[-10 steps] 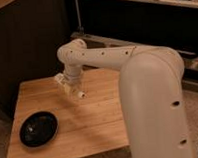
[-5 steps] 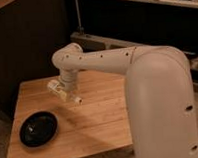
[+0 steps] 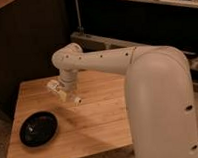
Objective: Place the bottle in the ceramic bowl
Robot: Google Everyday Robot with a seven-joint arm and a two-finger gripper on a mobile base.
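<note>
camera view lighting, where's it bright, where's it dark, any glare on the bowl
Camera view: warm light on the wooden table and white arm, dark background behind. The ceramic bowl shows only faint glints, no strong glare. The gripper hangs above the table, up and right of the bowl, a soft shadow on the wood beneath it.

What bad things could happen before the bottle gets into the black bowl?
1. The gripper has the bottle over bare wood, up and right of the ceramic bowl. Released here, the bottle would probably land on the table and might roll.
2. The bowl looks shallow and sits near the table's front-left corner, so a dropped bottle might bounce out, or a bump might push the bowl off.
</note>
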